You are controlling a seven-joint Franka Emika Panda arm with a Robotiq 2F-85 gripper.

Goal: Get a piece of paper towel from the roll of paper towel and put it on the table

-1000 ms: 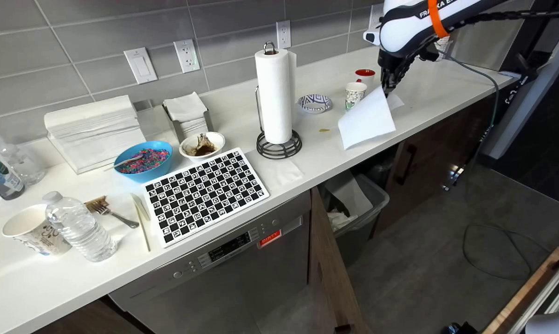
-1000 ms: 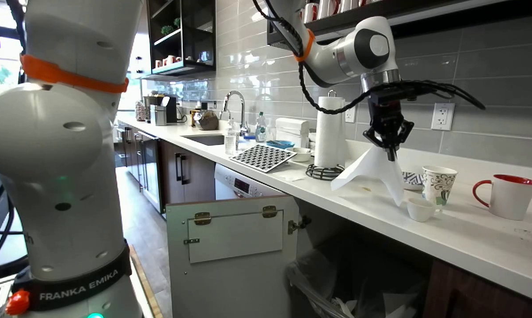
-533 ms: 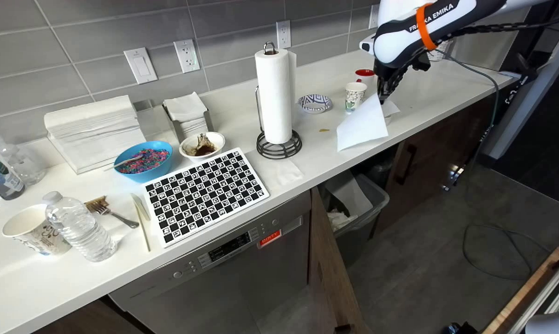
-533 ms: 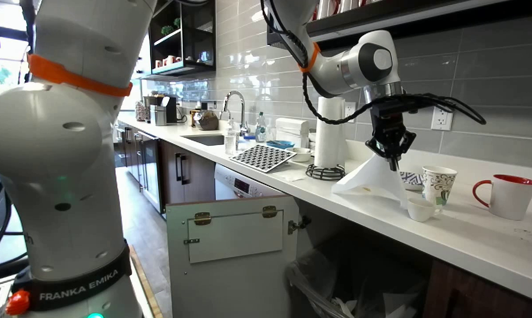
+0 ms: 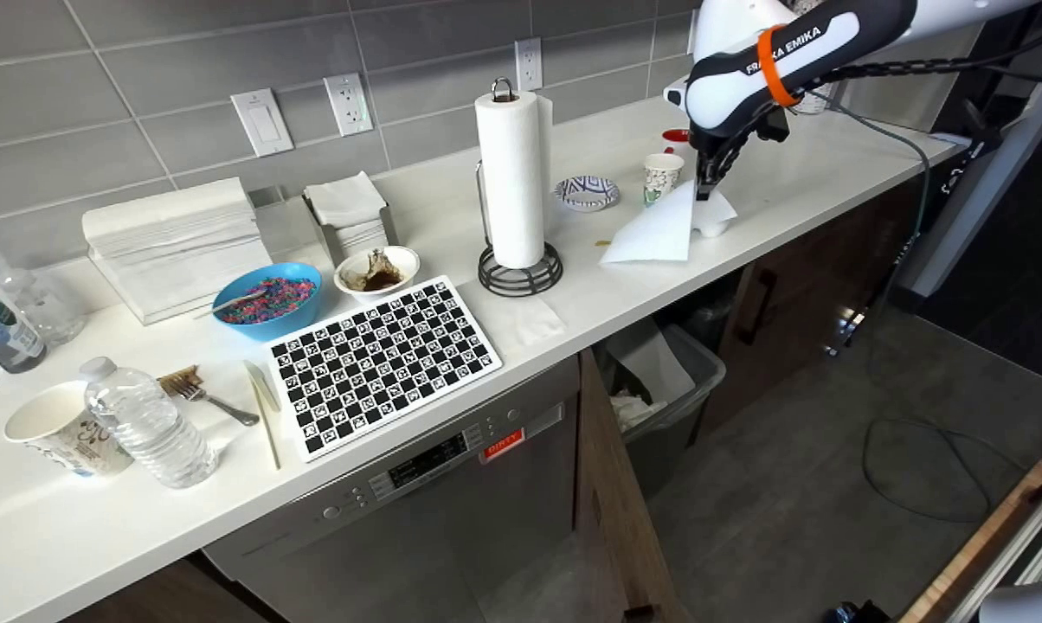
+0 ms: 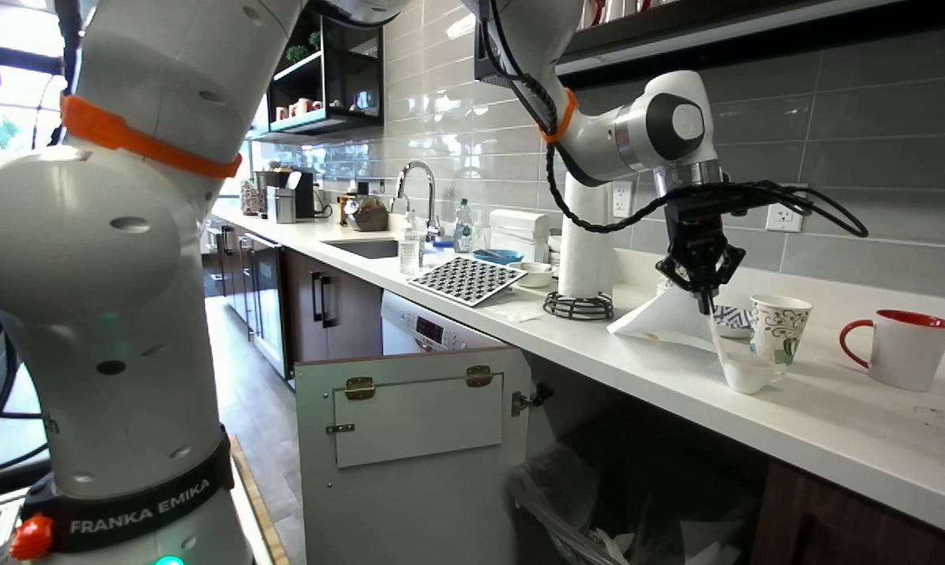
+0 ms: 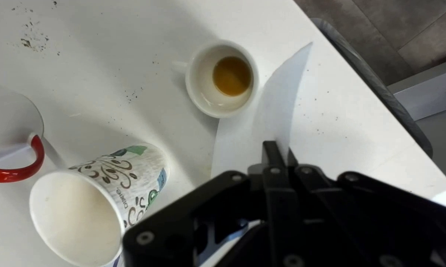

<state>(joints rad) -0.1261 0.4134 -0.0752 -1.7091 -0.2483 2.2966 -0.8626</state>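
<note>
The roll of paper towel stands upright on its dark wire holder in both exterior views. My gripper is right of the roll, low over the table. In the wrist view its fingers are shut on the piece of paper towel. The sheet hangs as a folded tent below my fingertips, and its lower edges appear to rest on the table. One edge of the sheet reaches the small white cup; I cannot tell whether they touch.
A printed paper cup, a red-handled mug and a patterned bowl stand near the gripper. The small white cup holds brown liquid. Below the counter edge, a cabinet door is open with a trash bin inside.
My gripper has moved down and somewhat toward the roll, carrying the piece of paper towel. The sheet has come down and its lower part has spread closer to the table.
</note>
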